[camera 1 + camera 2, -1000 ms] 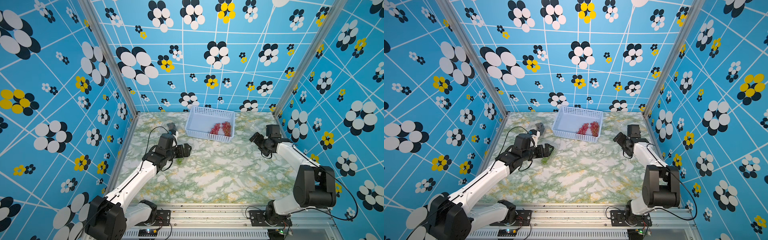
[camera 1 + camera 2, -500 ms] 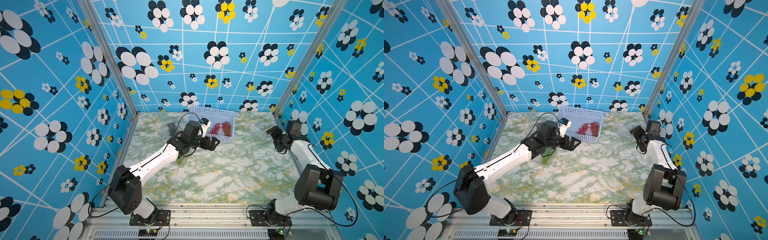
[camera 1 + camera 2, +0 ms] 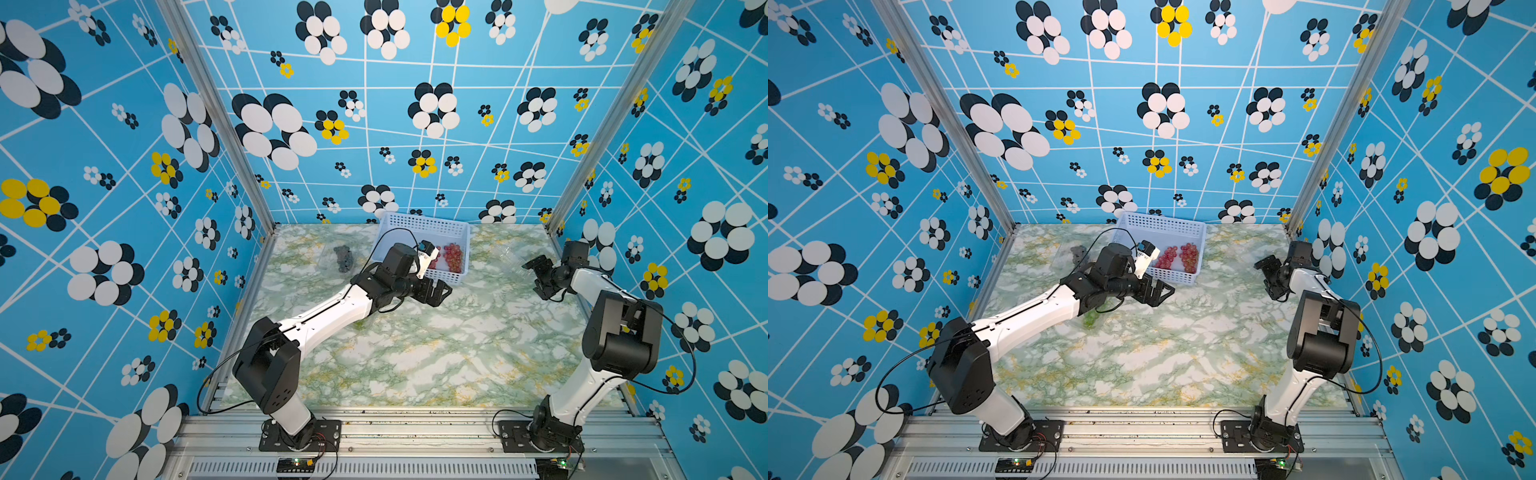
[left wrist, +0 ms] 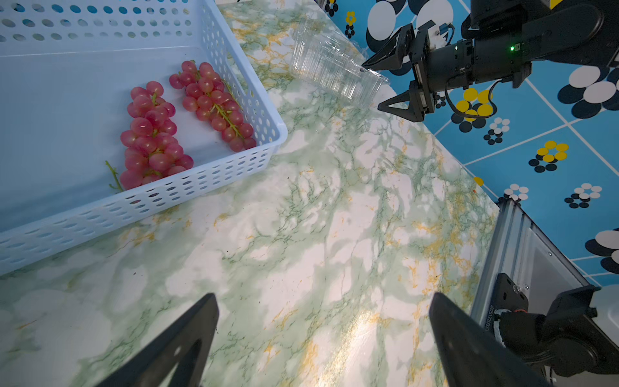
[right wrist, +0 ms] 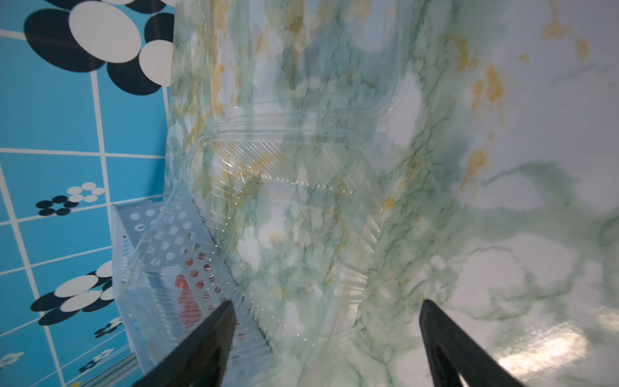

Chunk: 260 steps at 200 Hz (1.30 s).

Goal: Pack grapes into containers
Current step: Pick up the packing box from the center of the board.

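nearest me, the green grapes [image 3: 1091, 319] lie on the tabletop [image 3: 415, 353], half hidden under the left arm. the left end effector [image 4: 323, 296] hangs spread wide with nothing in it, above bare marble just in front of the blue basket [image 4: 234, 160]. the right end effector [image 5: 325, 301] is also wide apart, its fingers either side of one end of a clear container [image 4: 335, 63]; whether they touch it i cannot tell. two bunches of red grapes [image 4: 150, 134] lie in the basket. the dark grapes [image 3: 344, 257] sit beside it, on the left arm's side.
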Motion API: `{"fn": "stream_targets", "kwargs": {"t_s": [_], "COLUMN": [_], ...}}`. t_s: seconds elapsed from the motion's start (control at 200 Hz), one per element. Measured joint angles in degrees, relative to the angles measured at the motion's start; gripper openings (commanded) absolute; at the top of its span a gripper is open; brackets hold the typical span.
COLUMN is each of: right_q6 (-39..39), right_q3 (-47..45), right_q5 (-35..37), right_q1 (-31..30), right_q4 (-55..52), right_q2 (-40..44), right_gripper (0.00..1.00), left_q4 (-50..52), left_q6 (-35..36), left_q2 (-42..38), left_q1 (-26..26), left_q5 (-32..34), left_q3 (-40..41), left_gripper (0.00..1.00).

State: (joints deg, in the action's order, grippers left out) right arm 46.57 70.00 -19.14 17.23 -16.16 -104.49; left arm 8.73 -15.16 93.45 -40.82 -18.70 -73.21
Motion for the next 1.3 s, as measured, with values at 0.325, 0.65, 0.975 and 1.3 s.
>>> {"fn": "stream_targets", "kwargs": {"t_s": [0.325,0.65,0.975,1.3], "right_q6": [0.4,0.3,-1.5,-4.7], "right_q3": [-5.9,-12.1,-16.2,-15.9], "right_q5": [-0.7,1.5,4.5,10.2], "right_q1": [-3.1,-6.3,-6.4,-7.0], "right_q4": [3.6,6.0,6.5,3.3], "right_q2": [0.3,3.1,6.0,12.3], "right_gripper": [0.57,0.30,0.08,0.00], "left_q4": [0.2,1.6,2.0,2.7], "left_q6": [0.0,-0.2,-0.7,-0.9], "left_q2": [0.0,-4.5,-6.1,-6.1], "left_q1": [-1.2,-1.5,-2.0,-2.0], "left_q5": [0.0,0.7,1.2,1.5], "left_q3": [-0.1,0.0,1.2,1.4], "left_gripper": [0.99,1.00,1.00,1.00]}}
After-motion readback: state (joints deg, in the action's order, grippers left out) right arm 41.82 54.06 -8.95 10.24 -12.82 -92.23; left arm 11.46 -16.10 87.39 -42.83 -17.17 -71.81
